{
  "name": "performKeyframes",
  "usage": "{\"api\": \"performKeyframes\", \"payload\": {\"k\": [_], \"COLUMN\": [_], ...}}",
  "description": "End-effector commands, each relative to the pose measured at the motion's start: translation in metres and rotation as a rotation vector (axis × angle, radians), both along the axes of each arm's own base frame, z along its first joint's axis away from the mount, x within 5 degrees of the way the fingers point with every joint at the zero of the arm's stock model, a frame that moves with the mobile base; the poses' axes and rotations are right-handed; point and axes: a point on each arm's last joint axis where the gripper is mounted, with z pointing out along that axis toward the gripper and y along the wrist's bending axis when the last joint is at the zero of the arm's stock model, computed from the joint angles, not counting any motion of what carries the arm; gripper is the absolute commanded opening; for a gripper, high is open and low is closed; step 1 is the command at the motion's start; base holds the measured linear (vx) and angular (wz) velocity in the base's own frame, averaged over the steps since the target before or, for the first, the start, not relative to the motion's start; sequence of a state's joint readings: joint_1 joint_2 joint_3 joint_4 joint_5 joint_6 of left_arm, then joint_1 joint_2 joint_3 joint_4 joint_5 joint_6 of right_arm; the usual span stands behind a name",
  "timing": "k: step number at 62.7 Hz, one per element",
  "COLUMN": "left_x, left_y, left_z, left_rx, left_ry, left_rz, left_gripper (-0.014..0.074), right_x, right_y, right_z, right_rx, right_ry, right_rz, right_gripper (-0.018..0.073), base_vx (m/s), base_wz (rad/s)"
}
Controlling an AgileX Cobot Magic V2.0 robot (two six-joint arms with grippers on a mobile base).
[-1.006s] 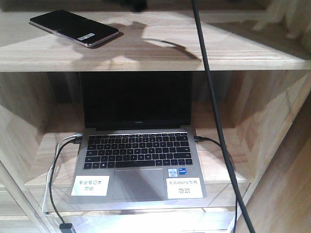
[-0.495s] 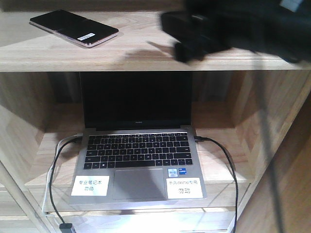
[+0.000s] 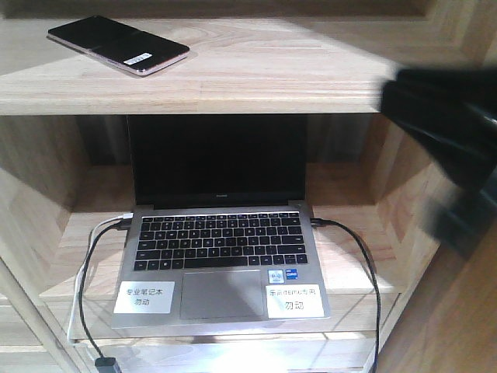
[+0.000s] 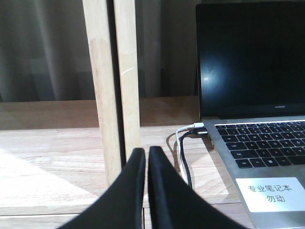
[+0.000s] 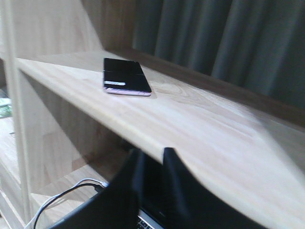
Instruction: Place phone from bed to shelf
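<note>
The phone point(image 3: 118, 44), a glossy black slab with a pinkish edge and a white sticker, lies flat on the top board of the wooden shelf point(image 3: 256, 78), at its left, with nothing touching it. The right wrist view shows the phone point(image 5: 126, 75) well ahead of my right gripper point(image 5: 153, 152). That gripper is open by a narrow gap and holds nothing, level with the board's front edge. The right arm point(image 3: 458, 155) is a black blur at the right edge of the front view. My left gripper point(image 4: 147, 151) is shut and empty in front of the lower board. The bed is out of view.
An open grey laptop point(image 3: 221, 233) with white labels fills the lower compartment. Black and white cables point(image 3: 89, 264) run from its left side, and a black one from its right. A wooden upright point(image 4: 112, 86) stands just ahead of the left gripper. Dark curtains hang behind.
The blurred right arm has swung from over the top board at upper right down to the right edge of the front view. The phone has not moved.
</note>
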State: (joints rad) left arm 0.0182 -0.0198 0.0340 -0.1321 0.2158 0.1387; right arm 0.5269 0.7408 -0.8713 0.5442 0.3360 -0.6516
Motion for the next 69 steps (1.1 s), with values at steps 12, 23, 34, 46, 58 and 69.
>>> {"api": "performKeyframes", "payload": {"k": [12, 23, 34, 46, 58, 69], "left_x": [0.000, 0.000, 0.000, 0.000, 0.000, 0.000], "left_y": [0.001, 0.001, 0.001, 0.001, 0.001, 0.001], "left_z": [0.007, 0.007, 0.007, 0.007, 0.007, 0.007], "left_rx": [-0.009, -0.009, -0.009, -0.009, -0.009, -0.009], "left_ry": [-0.082, -0.082, -0.082, -0.082, -0.082, -0.082], "left_rz": [0.007, 0.007, 0.007, 0.007, 0.007, 0.007], "left_gripper": [0.0001, 0.0001, 0.0001, 0.0001, 0.0001, 0.0001], "right_x": [-0.047, -0.064, -0.070, -0.070, -0.070, -0.070], "right_y": [-0.031, -0.040, -0.043, -0.043, -0.043, -0.043], "right_z": [-0.014, -0.035, -0.040, -0.041, -0.041, -0.040], "right_rx": [0.091, 0.102, 0.102, 0.101, 0.101, 0.101], "right_ry": [-0.127, -0.138, -0.146, -0.144, -0.144, -0.145], "right_rz": [-0.036, -0.032, -0.028, -0.026, -0.026, -0.027], "right_gripper": [-0.0010, -0.0008, -0.0008, -0.0008, -0.0008, -0.0008], "base_vx": [0.00, 0.00, 0.00, 0.00, 0.00, 0.00], "base_wz": [0.00, 0.00, 0.00, 0.00, 0.00, 0.00]}}
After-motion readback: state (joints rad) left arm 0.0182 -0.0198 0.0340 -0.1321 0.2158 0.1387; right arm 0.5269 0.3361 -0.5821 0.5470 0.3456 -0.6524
